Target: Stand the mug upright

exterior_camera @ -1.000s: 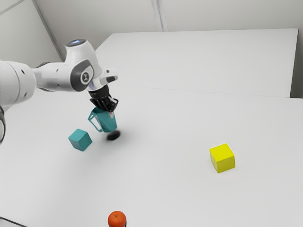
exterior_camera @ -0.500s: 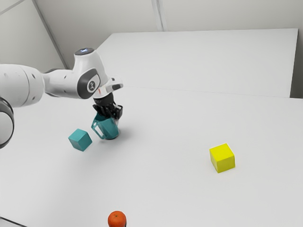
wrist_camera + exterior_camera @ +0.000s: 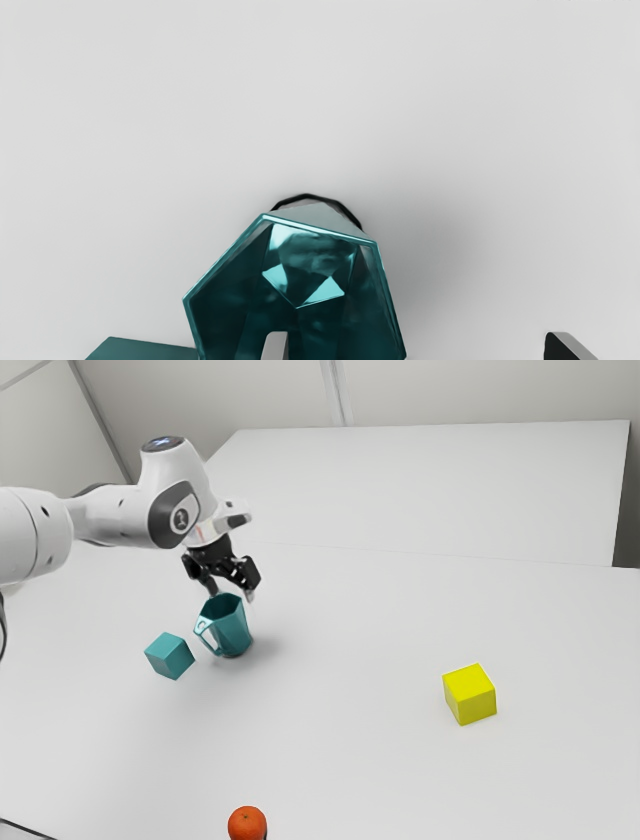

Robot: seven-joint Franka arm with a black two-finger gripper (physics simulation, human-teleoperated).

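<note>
Evidently, I have raised the gripper point(image 3: 231, 592) off the mug point(image 3: 225, 628) — fingers wide apart, nothing held. Mug stands mouth up on the table point(image 3: 350, 740), left of centre in the exterior frame, near the teal cube point(image 3: 170, 656). Released and self-supporting — I judge the task met.

No text can be read; a pale mark point(image 3: 181, 520) on the arm point(image 3: 115, 517), at ten o'clock in the exterior view, is too small to tell.
</note>
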